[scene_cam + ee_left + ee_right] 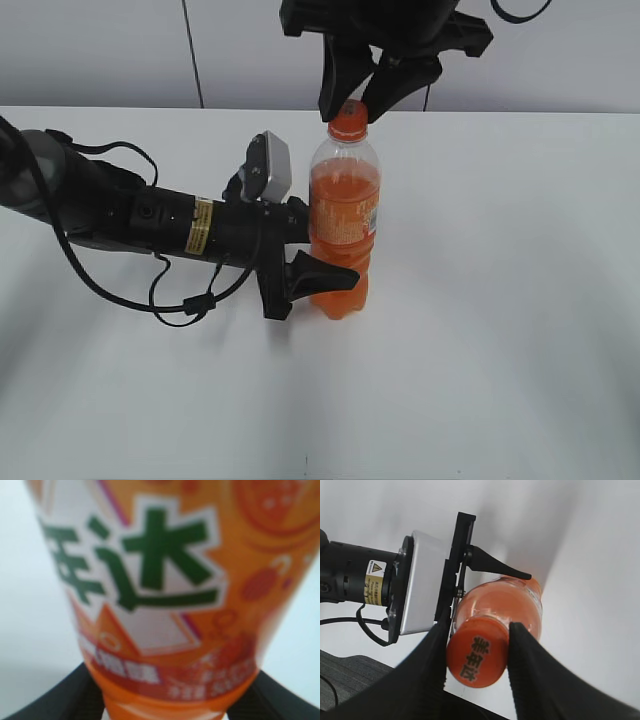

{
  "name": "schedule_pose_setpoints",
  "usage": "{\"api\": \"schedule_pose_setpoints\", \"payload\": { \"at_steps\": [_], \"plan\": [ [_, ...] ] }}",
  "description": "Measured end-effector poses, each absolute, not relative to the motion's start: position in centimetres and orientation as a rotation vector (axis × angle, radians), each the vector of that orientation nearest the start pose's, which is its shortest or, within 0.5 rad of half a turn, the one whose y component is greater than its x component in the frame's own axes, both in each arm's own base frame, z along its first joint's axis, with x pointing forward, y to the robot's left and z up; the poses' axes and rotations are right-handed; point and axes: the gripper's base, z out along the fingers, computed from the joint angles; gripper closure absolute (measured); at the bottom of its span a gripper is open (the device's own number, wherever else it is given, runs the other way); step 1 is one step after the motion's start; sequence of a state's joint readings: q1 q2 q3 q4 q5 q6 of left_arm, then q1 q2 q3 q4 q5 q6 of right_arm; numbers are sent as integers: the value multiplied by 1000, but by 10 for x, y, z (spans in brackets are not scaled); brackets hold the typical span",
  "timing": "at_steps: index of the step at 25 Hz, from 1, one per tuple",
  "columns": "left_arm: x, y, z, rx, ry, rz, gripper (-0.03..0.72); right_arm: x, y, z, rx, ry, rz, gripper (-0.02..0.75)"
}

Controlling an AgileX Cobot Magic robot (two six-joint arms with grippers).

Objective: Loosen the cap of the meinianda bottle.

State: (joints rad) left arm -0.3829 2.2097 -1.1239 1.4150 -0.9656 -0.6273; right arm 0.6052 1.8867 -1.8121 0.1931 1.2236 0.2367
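The meinianda bottle (345, 215) stands upright on the white table, filled with orange drink. My left gripper (315, 268) comes in from the left and is shut on its waisted lower body. In the left wrist view the label (165, 580) fills the frame, with a black finger at each bottom corner (167, 702). The orange cap (349, 120) is on the bottle's neck. My right gripper (358, 98) comes down from above with a finger on each side of it. In the right wrist view both fingers (480, 630) press on the cap (477, 652), which bears dark characters.
The white table (500, 300) spreads out around the bottle. The left arm with its cables (130, 220) lies across the table's left side. A grey wall (100, 50) runs behind the table.
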Motion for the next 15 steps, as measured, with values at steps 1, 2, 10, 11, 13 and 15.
{"api": "schedule_pose_setpoints", "payload": {
  "at_steps": [1, 2, 10, 11, 13, 15],
  "plan": [
    [336, -215, 90, 1431, 1567, -928, 279, 325, 245, 321, -477, 2816, 465, 455],
    [336, -215, 90, 1431, 1567, -928, 279, 325, 245, 321, -477, 2816, 465, 455],
    [336, -215, 90, 1431, 1567, -928, 279, 325, 245, 321, -632, 2770, 443, 456],
    [336, -215, 90, 1431, 1567, -928, 279, 325, 245, 321, -701, 2747, 433, 456],
    [335, -215, 90, 1433, 1566, -929, 279, 325, 245, 321, -870, 2683, 409, 457],
    [335, -215, 91, 1434, 1565, -930, 279, 325, 246, 321, -1046, 2604, 383, 456]
  ]
}}
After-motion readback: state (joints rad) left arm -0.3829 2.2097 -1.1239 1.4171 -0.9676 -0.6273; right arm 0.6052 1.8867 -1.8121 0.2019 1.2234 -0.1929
